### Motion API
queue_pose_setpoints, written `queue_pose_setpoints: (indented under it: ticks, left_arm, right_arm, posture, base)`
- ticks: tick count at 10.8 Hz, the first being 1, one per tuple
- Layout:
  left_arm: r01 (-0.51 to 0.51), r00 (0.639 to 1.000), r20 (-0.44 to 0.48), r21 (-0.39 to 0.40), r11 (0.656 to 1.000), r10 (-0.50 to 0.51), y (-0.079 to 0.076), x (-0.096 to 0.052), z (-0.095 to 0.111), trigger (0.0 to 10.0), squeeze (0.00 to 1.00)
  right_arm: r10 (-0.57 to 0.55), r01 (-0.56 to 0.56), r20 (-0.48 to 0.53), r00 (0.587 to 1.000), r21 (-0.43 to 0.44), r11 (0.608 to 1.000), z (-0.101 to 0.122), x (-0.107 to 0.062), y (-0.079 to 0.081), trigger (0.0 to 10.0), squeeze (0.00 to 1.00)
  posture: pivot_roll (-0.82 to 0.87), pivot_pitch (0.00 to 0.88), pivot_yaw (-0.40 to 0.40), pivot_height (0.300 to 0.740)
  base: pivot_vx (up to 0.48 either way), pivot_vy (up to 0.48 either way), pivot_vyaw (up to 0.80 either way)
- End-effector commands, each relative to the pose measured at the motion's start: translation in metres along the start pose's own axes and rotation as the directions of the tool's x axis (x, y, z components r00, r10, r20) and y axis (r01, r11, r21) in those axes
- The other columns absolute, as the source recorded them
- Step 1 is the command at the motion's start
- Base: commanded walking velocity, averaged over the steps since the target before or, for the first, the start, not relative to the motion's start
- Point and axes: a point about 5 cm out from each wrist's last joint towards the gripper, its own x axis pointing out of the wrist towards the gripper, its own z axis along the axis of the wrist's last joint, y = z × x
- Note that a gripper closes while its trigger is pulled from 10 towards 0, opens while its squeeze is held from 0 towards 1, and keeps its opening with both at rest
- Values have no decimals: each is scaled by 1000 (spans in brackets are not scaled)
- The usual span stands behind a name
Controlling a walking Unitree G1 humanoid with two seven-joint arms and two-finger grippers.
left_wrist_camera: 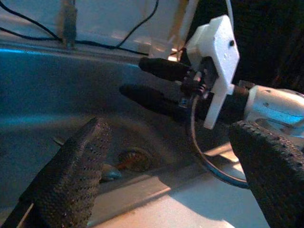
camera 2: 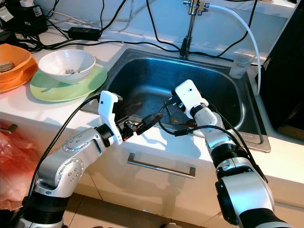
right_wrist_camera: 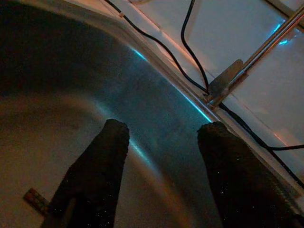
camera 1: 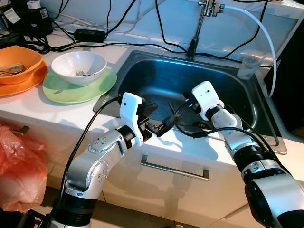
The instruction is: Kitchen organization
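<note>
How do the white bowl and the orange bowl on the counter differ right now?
The white bowl sits on a pale green plate; the orange bowl sits on an orange plate. The white bowl stands nearer the sink; the orange bowl is farther out, at the counter's left end, partly cut off by the picture's edge. Both stand upright, and each holds some metal cutlery.

Left end effector (left_wrist_camera: pixel 166 175) fingers spread, right end effector (right_wrist_camera: pixel 161 166) fingers spread, both arms reaching forward, wrists close together
</note>
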Motion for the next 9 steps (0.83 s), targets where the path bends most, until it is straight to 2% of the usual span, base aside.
queue_pose_setpoints:
  ticks: [1, 3, 5, 7, 9]
  left_arm:
    - [-36, 999, 28, 30, 999, 35, 3, 4, 7, 10000, 1000]
    - [-129, 989, 74, 41, 991, 126, 15, 6, 16, 10000, 1000]
    - [-163, 983, 96, 52, 985, 157, 19, 11, 20, 10000, 1000]
    - [-220, 958, 203, 79, 972, 201, 23, 17, 40, 10000, 1000]
    - [-284, 929, 277, 111, 952, 245, 27, 18, 53, 10000, 1000]
  right_arm:
    - [-19, 18, 31, 999, 32, 999, 5, 0, -5, 10000, 1000]
    - [-48, 42, 72, 996, 82, 996, 10, -3, -9, 10000, 1000]
    - [-76, 62, 107, 991, 131, 989, 15, -6, -10, 10000, 1000]
    - [-128, 101, 152, 980, 170, 980, 26, -12, -16, 10000, 1000]
    - [-171, 133, 184, 968, 204, 970, 38, -18, -22, 10000, 1000]
  posture:
    - [42, 0, -57, 740]
    - [38, 0, -45, 740]
    - [27, 0, -32, 740]
    - [21, 0, -19, 740]
    - [17, 0, -9, 740]
  base:
    - [0, 0, 0]
    - [0, 0, 0]
    - [0, 0, 0]
    - [0, 0, 0]
    - [0, 0, 0]
